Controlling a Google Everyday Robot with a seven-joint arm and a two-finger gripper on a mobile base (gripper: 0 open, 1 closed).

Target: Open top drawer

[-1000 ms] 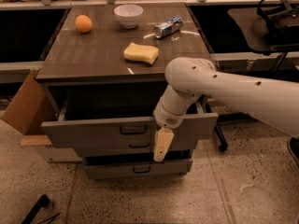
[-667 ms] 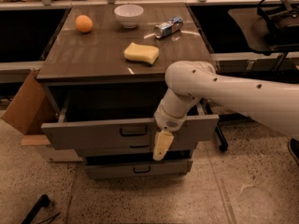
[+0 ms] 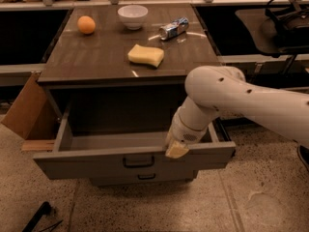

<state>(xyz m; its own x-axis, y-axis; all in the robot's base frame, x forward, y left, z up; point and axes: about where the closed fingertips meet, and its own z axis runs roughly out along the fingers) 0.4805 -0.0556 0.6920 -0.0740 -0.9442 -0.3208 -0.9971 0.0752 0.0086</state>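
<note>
Camera view looks down at the cabinet from the near side. The top drawer (image 3: 96, 164) is pulled well out toward the near side, so its grey box is open to see and its front stands far out from under the surface (image 3: 96, 62). The dark handle (image 3: 138, 162) in the middle of the front is free. The end effector (image 3: 176, 149) is at the top edge of the drawer front, right of the handle, and it seems to touch this edge. I cannot tell if it is spread or pressed together. The white arm (image 3: 241, 95) comes in from the right.

On the surface lie an orange (image 3: 86, 24), a white bowl (image 3: 133, 16), a yellow sponge (image 3: 146, 55) and a crushed can (image 3: 174, 29).

I judge the task nearly done: the drawer is open, but the end effector is still at its front edge.
</note>
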